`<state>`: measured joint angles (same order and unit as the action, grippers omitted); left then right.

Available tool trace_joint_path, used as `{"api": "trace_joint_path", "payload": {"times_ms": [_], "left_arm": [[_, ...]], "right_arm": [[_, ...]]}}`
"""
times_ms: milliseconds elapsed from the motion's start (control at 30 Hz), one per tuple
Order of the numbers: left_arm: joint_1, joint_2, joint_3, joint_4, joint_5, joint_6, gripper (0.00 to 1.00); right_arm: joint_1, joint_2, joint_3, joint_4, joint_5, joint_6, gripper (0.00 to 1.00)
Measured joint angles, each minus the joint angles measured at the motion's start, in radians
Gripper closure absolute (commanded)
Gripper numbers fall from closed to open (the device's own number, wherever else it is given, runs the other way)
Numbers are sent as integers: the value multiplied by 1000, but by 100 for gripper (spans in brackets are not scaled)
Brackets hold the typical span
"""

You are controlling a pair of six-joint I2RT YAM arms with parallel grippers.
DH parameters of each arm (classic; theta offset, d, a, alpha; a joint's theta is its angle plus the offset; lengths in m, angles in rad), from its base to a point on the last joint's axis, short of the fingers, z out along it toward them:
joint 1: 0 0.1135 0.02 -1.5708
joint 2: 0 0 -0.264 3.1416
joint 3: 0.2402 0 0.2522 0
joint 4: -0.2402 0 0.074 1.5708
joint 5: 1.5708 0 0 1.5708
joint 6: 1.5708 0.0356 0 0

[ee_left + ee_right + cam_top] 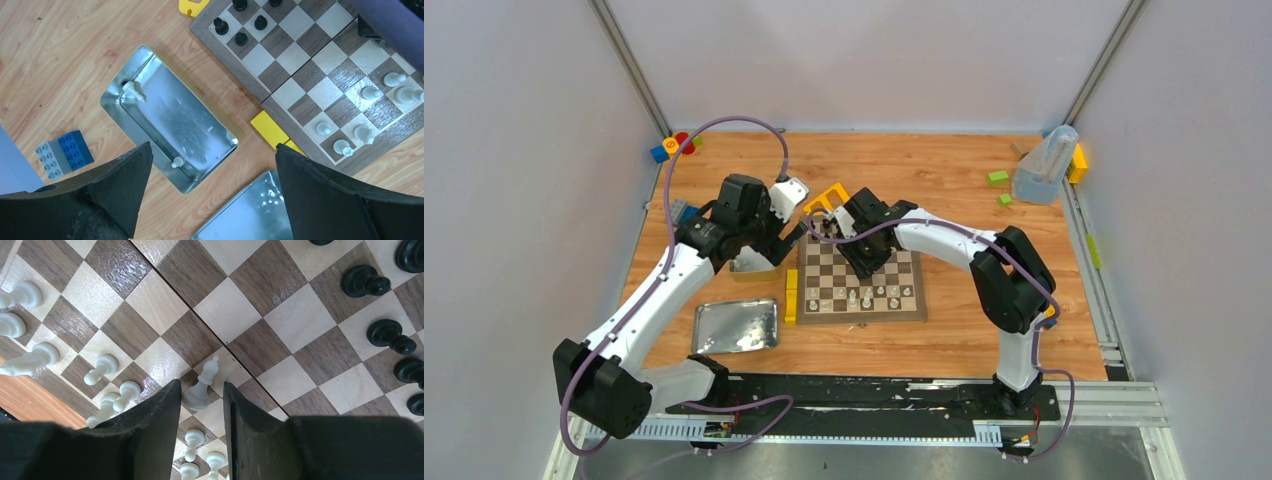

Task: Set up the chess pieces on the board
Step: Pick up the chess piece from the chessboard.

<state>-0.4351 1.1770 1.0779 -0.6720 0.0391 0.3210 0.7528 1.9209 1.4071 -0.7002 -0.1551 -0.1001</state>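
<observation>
The board (864, 316) lies mid-table. Black chess pieces (365, 282) stand along its far rows, and white ones (102, 367) crowd its near rows. My right gripper (201, 385) hangs low over the board (300, 315). Its fingers are part way open around a tilted white bishop (207, 371); a gap shows on the right side. My left gripper (212, 146) is wide open and holds nothing. It hovers over a metal tin (170, 117) left of the board (300, 65). Two white pieces (134, 90) (177, 161) lie in that tin.
A second tin (736, 326) lies nearer the arm bases. Yellow blocks (791, 295) (829, 195) touch the board's left edge and far corner. A blue-and-grey block (65, 154) sits left of the tin. A clear container (1044, 165) and green blocks (997, 178) are far right.
</observation>
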Motion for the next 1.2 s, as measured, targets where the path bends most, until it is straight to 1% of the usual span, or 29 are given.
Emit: {"api": "trace_joint_path", "payload": {"times_ms": [767, 967, 1200], "left_arm": [[0, 0, 0, -3, -4, 0, 0], [0, 0, 0, -5, -4, 0, 0], [0, 0, 0, -5, -5, 0, 0]], "right_arm": [[0, -11, -12, -18, 28, -18, 65], [0, -13, -15, -21, 31, -19, 70], [-2, -13, -15, -22, 30, -25, 80]]}}
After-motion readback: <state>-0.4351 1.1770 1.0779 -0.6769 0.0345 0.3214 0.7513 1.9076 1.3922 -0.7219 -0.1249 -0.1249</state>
